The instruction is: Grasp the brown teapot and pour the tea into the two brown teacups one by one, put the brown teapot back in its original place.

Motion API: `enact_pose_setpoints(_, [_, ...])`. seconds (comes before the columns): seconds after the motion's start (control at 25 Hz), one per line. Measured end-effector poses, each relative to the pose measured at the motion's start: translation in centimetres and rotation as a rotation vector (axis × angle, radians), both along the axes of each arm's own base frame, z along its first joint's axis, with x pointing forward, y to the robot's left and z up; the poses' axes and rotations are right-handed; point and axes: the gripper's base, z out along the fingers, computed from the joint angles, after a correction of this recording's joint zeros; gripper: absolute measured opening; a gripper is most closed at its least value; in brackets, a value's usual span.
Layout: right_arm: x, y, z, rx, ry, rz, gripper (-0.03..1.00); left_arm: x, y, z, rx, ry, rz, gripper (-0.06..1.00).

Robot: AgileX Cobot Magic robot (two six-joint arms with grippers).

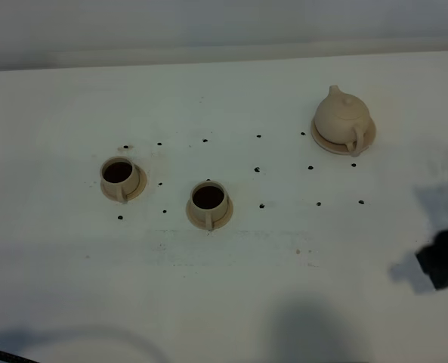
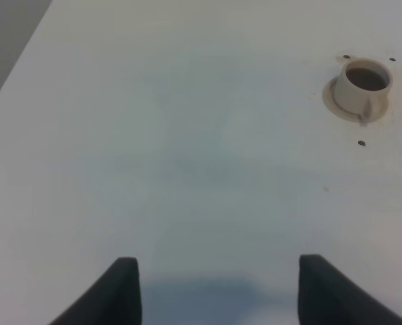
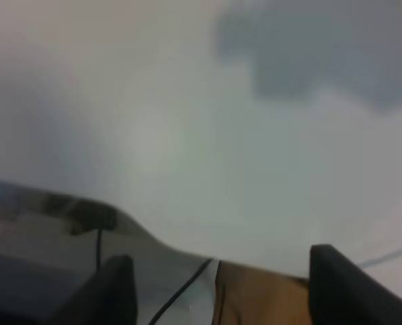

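Note:
The brown teapot (image 1: 344,116) stands upright on its round tan disc coaster (image 1: 323,139) at the back right of the table. Two brown teacups on small saucers hold dark tea: one at the left (image 1: 118,177), one nearer the middle (image 1: 208,202). One teacup also shows in the left wrist view (image 2: 363,85). My left gripper (image 2: 217,288) is open and empty over bare table. My right gripper (image 3: 221,288) is open and empty; the right arm (image 1: 446,257) shows only as a dark blur at the right edge.
The white table (image 1: 231,265) carries several small black dots between the cups and the teapot. The right wrist view shows the table edge with cables and a brown box (image 3: 255,298) beyond it.

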Motion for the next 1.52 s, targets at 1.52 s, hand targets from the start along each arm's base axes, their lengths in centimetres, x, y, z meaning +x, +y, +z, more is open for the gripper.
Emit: enact_pose_setpoints(1.52, [-17.9,-5.6,2.4,0.035,-0.848,-0.133,0.53,0.0,0.0,0.0,0.0,0.0,0.0,0.48])
